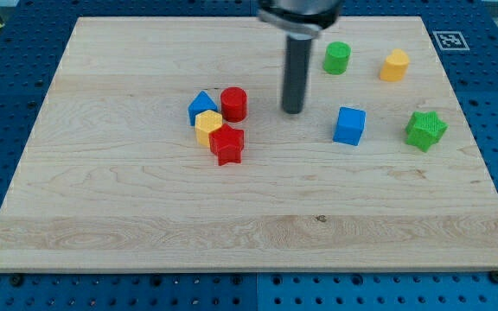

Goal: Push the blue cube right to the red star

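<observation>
The blue cube (349, 125) sits on the wooden board at the view's right of centre. The red star (227, 144) lies left of centre, at the bottom of a tight cluster. My tip (293, 111) stands between them, a little above their line. It is left of the blue cube with a clear gap, and right of the red cylinder (234, 104). It touches no block.
The cluster also holds a blue triangular block (201, 105) and a yellow hexagonal block (207, 124) against the red star. A green cylinder (337, 58) and a yellow block (395, 66) sit at top right. A green star (425, 130) lies right of the blue cube.
</observation>
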Robot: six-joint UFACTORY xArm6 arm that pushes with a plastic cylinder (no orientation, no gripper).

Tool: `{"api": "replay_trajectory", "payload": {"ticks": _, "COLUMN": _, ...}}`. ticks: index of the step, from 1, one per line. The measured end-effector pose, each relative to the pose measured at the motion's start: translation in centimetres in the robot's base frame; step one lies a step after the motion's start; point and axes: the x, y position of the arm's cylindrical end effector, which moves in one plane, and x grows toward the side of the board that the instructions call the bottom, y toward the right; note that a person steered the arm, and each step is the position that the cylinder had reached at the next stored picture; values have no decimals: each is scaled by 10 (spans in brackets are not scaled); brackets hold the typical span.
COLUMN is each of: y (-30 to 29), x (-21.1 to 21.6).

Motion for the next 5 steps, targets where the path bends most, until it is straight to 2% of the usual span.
{"api": "replay_trajectory", "payload": {"ticks": 1, "y": 67, "x": 0}}
{"api": "replay_trajectory", "payload": {"ticks": 2, "y": 102, "x": 1}}
{"api": "replay_trajectory", "payload": {"ticks": 3, "y": 96, "x": 22}}
{"api": "replay_trajectory", "payload": {"ticks": 5, "y": 24, "x": 33}}
